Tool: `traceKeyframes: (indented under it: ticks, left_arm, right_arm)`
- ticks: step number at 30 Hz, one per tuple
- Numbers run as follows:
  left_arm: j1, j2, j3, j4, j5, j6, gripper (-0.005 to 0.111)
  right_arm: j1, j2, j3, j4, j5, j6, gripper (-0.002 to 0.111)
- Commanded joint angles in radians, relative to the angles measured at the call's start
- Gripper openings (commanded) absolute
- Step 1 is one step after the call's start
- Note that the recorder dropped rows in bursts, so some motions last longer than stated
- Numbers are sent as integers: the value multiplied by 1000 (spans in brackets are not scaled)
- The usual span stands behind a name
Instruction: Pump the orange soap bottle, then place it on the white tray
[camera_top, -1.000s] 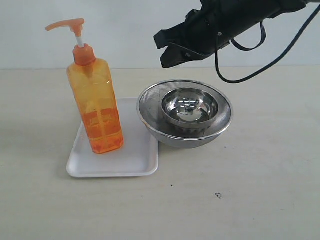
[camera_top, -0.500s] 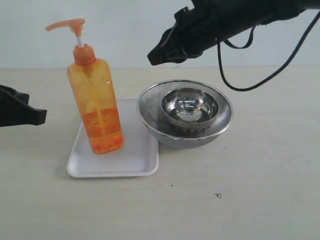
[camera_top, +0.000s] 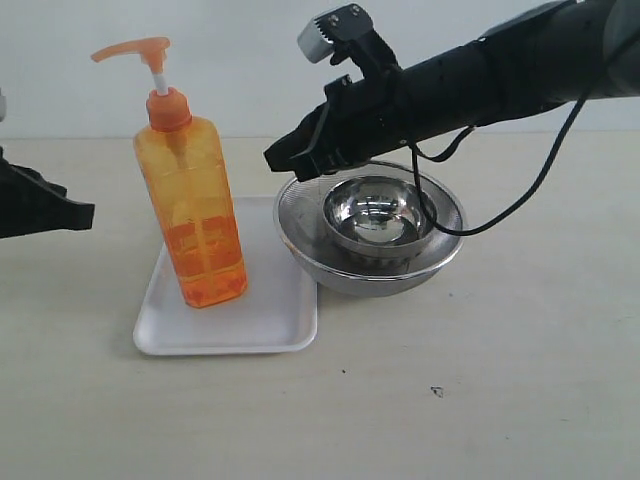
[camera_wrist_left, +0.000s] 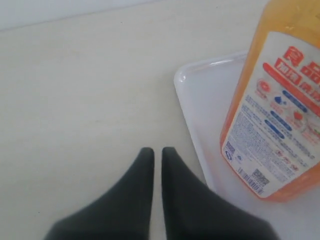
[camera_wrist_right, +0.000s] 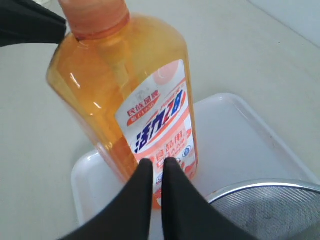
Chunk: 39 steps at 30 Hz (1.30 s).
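beige table (camera_top: 500, 380), white wall (camera_top: 230, 60) — orange soap bottle (camera_top: 195, 215) on white tray (camera_top: 270, 320); left claw (camera_wrist_left: 156, 151), right claw (camera_wrist_right: 154, 162) pinched closed

The orange soap bottle (camera_top: 192, 215) stands upright on the white tray (camera_top: 270, 322), left of centre, the right end effector (camera_top: 278, 160) hovering near it

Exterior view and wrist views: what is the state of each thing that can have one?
orange soap bottle: upright on the white tray, pump head raised, not gripped.
white tray: flat on the table, carrying the bottle.
small steel bowl: upright, nested in the larger bowl.
left gripper: shut, empty.
right gripper: shut, empty, near the bottle.
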Motion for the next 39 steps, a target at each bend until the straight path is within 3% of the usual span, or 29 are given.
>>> traceKeyframes:
  ticks: [1,13,19,39]
  left_arm:
    - [2,105,-70,10,-53,78,5]
    - [2,242,-228,8,-230,273,5]
    - [11,246,-232,-193,-297,494,5]
    - [41,246,-230,-210,-357,524,5]
  right_arm:
    - [-1,-5,0,29,4,-44,2]
    - [9,23,-2,39,17,-59,2]
    - [61,23,-2,43,11,-84,2]
    - [101,23,-2,28,-44,-80,2]
